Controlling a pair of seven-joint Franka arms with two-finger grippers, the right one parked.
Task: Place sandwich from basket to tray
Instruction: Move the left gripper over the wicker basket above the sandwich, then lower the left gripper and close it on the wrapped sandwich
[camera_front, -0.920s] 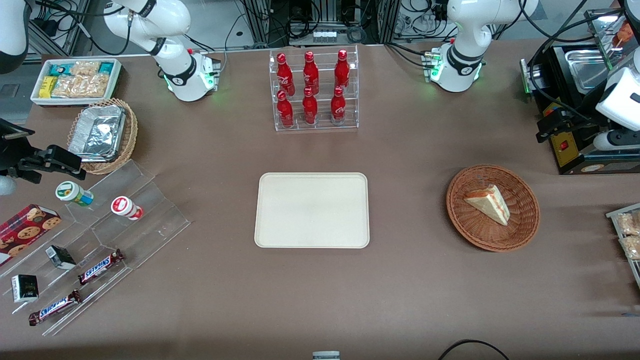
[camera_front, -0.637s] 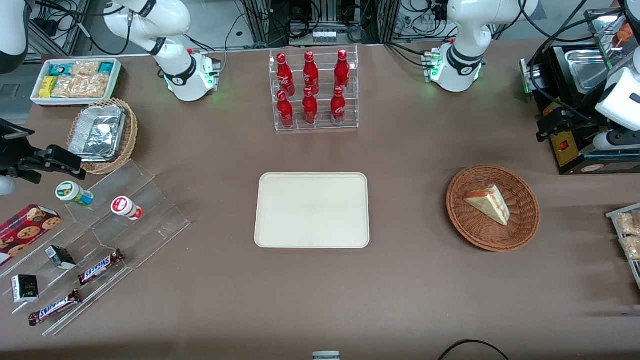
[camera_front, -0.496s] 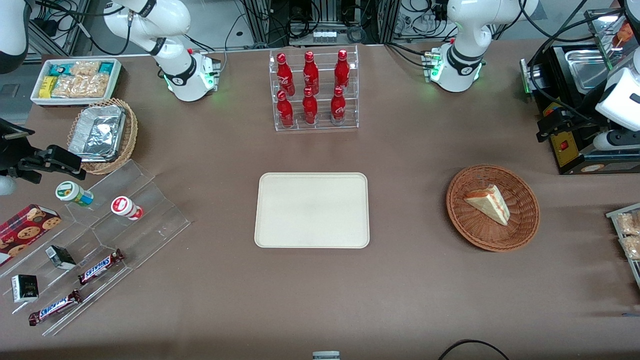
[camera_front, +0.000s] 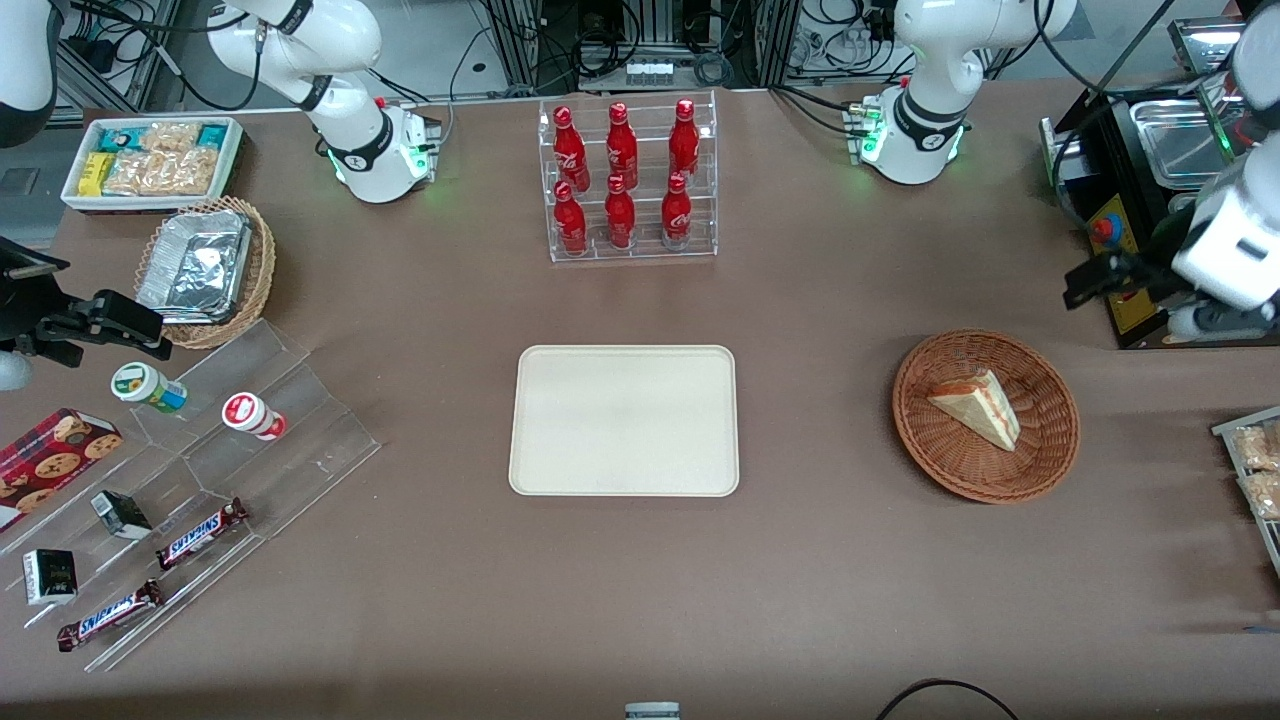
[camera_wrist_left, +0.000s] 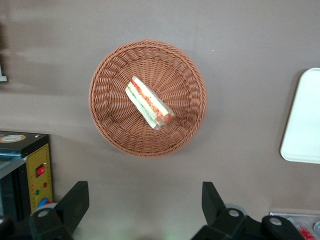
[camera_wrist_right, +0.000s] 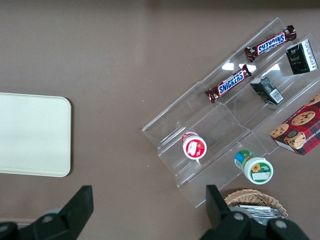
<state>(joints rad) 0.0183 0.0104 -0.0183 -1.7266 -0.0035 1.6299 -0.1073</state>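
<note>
The sandwich (camera_front: 978, 405) is a white-bread wedge with red and green filling. It lies in the round reddish-brown wicker basket (camera_front: 1050, 450) toward the working arm's end of the table. The cream tray (camera_front: 625, 420) lies flat at the table's middle with nothing on it. My left gripper (camera_front: 1088, 278) hangs above the table, beside the basket and farther from the front camera than it. In the left wrist view the gripper (camera_wrist_left: 144, 202) is open and holds nothing, with the sandwich (camera_wrist_left: 149, 102), the basket (camera_wrist_left: 107, 125) and a corner of the tray (camera_wrist_left: 305, 125) in sight.
A black machine with a yellow panel (camera_front: 1130, 295) stands close to the gripper. A clear rack of red bottles (camera_front: 628, 180) stands farther from the front camera than the tray. Snack packets (camera_front: 1258, 470) lie at the table's edge near the basket. A tan foil basket (camera_front: 205, 270) and an acrylic snack shelf (camera_front: 200, 480) lie toward the parked arm's end.
My left arm's wrist and gripper have shifted a little nearer the front camera, toward the basket. The sandwich, basket and tray have not moved.
</note>
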